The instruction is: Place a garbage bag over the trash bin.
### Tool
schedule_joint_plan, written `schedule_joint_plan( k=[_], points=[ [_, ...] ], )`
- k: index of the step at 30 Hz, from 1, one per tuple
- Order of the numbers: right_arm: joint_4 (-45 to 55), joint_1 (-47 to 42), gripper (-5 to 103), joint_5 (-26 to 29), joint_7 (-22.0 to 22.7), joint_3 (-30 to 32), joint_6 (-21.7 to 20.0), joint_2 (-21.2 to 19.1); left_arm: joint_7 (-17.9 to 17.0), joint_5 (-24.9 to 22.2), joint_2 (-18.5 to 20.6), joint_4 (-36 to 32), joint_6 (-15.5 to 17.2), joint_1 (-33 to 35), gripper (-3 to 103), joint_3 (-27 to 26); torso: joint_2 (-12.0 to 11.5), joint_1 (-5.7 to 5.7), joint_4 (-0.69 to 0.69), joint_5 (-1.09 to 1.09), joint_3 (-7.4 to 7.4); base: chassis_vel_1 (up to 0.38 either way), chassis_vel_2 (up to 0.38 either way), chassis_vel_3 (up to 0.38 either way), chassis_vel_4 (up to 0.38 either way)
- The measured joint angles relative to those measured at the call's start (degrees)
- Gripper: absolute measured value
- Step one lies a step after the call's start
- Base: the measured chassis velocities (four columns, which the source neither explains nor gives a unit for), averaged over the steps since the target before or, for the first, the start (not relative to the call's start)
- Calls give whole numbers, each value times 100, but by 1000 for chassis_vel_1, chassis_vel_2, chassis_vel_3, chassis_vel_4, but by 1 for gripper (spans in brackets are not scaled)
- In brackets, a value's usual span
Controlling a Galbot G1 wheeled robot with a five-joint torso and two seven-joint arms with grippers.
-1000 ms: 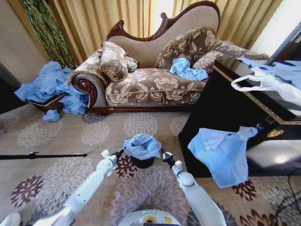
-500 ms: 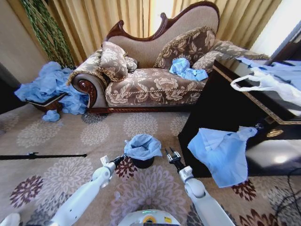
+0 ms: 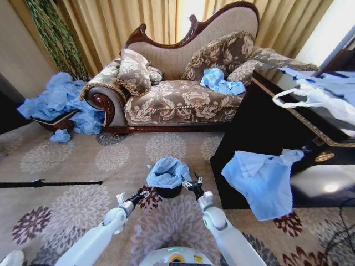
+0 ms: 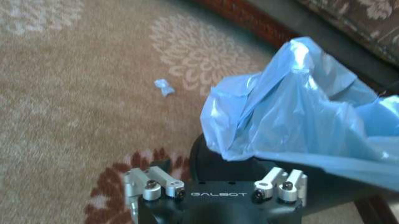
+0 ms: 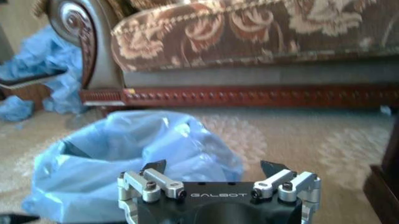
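The trash bin [image 3: 168, 191] stands on the patterned carpet [image 3: 66, 160] in front of the sofa [image 3: 183, 83], a little to the left of the dark cabinet [image 3: 260, 127]. The garbage bag [image 3: 167, 172] lies crumpled on top of the bin, and it covers the rim on most sides. In the left wrist view the bag [image 4: 299, 116] hangs over one side of the bin [image 4: 212, 163], and the black wall under it is bare.

The left gripper [image 3: 140, 195] is low beside the bin, on its left, and it is apart from the bag. Its jaws are spread and hold nothing, as the left wrist view [image 4: 215, 179] shows it. The right gripper [image 3: 191, 185] is just beside the bin, on its right, very near the edge of the bag. In the right wrist view [image 5: 215, 168] its jaws are also wide apart with nothing between them, and the bag [image 5: 124, 154] is directly in front of them.

A bigger pale-blue bag [image 3: 260, 180] hangs on the front of the cabinet. A white bag with loop handles [image 3: 316, 100] lies on the top of the cabinet. A heap of blue bags [image 3: 58, 102] is at the left end of the sofa.
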Motion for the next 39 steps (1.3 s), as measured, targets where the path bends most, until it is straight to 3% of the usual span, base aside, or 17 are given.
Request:
schedule_joint_plan(
  k=[3, 6, 10, 11, 15, 19, 22, 28, 32, 34, 37, 39],
  points=[
    [-21, -25, 102, -74, -28, 18, -91, -32, -6, -74, 22, -90, -16, 7, 98, -70, 0, 0, 2, 0, -1, 0, 0, 0, 0],
    [-161, -30, 88, -214, -195, 37, -87, 0, -28, -204, 74, -295, -22, 24, 100, -200, 1, -2, -1, 0, -3, 0, 0, 0, 0],
    [-302, 10, 82, -355, -243, 35, -82, 76, -67, -259, 153, -529, -26, 166, 100, -325, 2, -2, 0, -1, -4, 0, 0, 0, 0],
    [-334, 17, 77, -399, -240, 42, -60, 101, -74, -259, 195, -623, -35, 247, 100, -403, 2, -2, 1, 0, -4, 0, 0, 0, 0],
    [-109, -139, 76, -329, -195, 89, -44, 82, -70, -264, 364, -809, -62, 511, 100, -651, 0, 0, 5, 3, 3, 0, 0, 0, 0],
    [283, -301, 75, -102, -192, 125, -88, -51, -39, -258, 429, -811, -94, 611, 100, -711, -2, 1, 0, 0, 2, 0, 0, 0, 0],
    [420, -375, 68, 228, -144, 113, 20, -67, -18, -215, 441, -773, -106, 697, 100, -757, -2, 1, 1, 0, 2, 0, 0, 0, 0],
    [627, -306, 74, 681, -42, 142, 115, -36, -13, -181, 404, -747, -125, 739, 100, -794, -2, 1, 2, -1, 1, 0, 0, 0, 0],
    [723, -285, 75, 1468, 68, 145, -238, -99, -3, -252, 445, -846, -129, 842, 100, -989, -2, 0, 2, 0, 1, 0, 0, 0, 0],
    [743, -300, 71, 1728, 109, 168, -351, -104, -1, -288, 478, -910, -129, 885, 100, -1071, -2, 0, 2, 1, 1, 0, 0, 0, 0],
    [881, -358, 57, 2661, 226, 236, -850, -131, 3, -371, 541, -1010, -123, 916, 100, -1205, -1, 0, 0, 2, 0, 0, 0, 0, 0],
    [899, -354, 56, 2956, 250, 248, -956, -132, 3, -386, 548, -1013, -121, 898, 100, -1219, -1, 0, 1, 1, 0, 0, 0, 0, 0]
  ],
)
